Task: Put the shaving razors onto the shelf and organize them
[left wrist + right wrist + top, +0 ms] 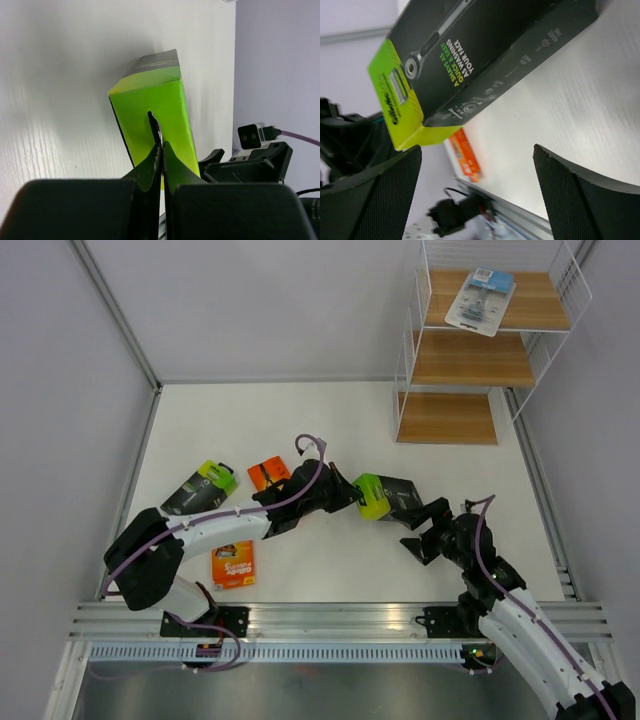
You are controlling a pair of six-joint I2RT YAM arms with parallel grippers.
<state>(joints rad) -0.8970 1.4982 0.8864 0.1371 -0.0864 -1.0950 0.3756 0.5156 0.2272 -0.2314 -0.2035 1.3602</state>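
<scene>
A black box with a lime-green end point(385, 497) is at the table's middle. My left gripper point(348, 492) is shut on a thin tab at its lime end point(155, 107), with the fingertips point(161, 150) pressed together on it. My right gripper point(425, 528) is open and empty just right of this box point(485, 55), which lies ahead of its fingers point(375, 195). A second black and lime box point(200, 488) lies at the left. One orange card point(268, 472) lies beside it, another point(233, 564) lies near the front. The clear blister with blue card point(480, 300) lies on the shelf's point(470, 360) top board.
The shelf stands at the back right corner against the walls; its middle board point(470, 358) and bottom board point(447, 418) are bare. A metal rail point(330, 618) runs along the table's front edge. One orange card shows in the right wrist view point(465, 152).
</scene>
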